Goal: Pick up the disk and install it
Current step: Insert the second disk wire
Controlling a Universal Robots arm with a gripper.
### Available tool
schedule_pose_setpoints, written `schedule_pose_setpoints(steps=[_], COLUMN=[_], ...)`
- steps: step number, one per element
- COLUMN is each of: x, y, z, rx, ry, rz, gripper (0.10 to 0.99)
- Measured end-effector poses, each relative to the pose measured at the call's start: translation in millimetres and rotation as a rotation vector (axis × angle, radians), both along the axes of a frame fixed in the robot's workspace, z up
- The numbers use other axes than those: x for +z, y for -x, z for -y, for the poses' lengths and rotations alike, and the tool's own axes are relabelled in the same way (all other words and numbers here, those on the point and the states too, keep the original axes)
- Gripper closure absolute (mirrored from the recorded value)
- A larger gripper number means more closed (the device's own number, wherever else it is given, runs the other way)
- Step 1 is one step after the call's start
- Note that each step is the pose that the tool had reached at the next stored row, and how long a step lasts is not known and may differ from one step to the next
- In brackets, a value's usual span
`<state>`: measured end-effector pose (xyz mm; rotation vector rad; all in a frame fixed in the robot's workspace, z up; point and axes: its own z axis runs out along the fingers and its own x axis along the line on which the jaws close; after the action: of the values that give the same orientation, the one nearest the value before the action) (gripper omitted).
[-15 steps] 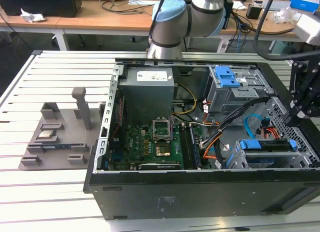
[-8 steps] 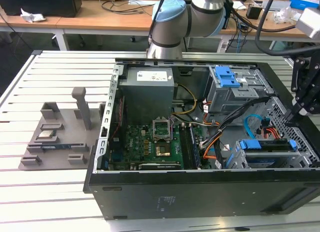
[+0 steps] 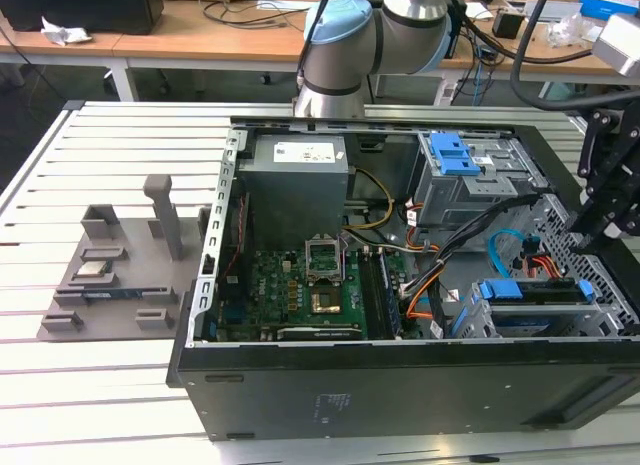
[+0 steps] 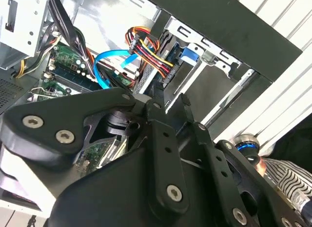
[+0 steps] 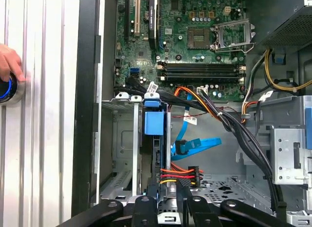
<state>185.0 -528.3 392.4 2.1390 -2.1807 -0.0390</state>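
The claw's black linkages fill the bottom of the first wrist view; I cannot tell its state. The disk stands on edge in its bay directly beyond, long axis running toward the claw.

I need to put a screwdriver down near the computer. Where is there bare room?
The slatted table is bare in front of and behind the grey fixture, and in front of the case. Inside it is crowded: motherboard, cables, drive cages.
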Motion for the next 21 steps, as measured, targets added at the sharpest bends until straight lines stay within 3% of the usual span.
schedule_pose_setpoints(steps=[3, 6, 8, 10, 11, 16, 17, 18, 21], x=[-1.9, -6.2, -11.5, -17.6, -22.7, -22.8, -22.8, -22.9, -22.8], y=[2.2, 10.8, 23.1, 34.6, 34.9, 35.0, 35.0, 35.0, 35.0], z=[-3.7, -9.0, -13.6, -13.9, -14.0, -13.9, -13.9, -13.9, -13.9], rx=[0.0, 0.001, 0.002, 0.005, 0.016, 0.016, 0.017, 0.017, 0.017], ry=[0.0, 0.0, 0.0, 0.0, 0.0, 0.0, 0.0, 0.0, 0.0], rz=[-0.0001, 0.0002, 0.0004, 0.0004, 0.0005, 0.0004, 0.0004, 0.0005, 0.0004], gripper=[0.784, 0.784, 0.784, 0.784, 0.784, 0.784, 0.8, 0.925, 0.925])
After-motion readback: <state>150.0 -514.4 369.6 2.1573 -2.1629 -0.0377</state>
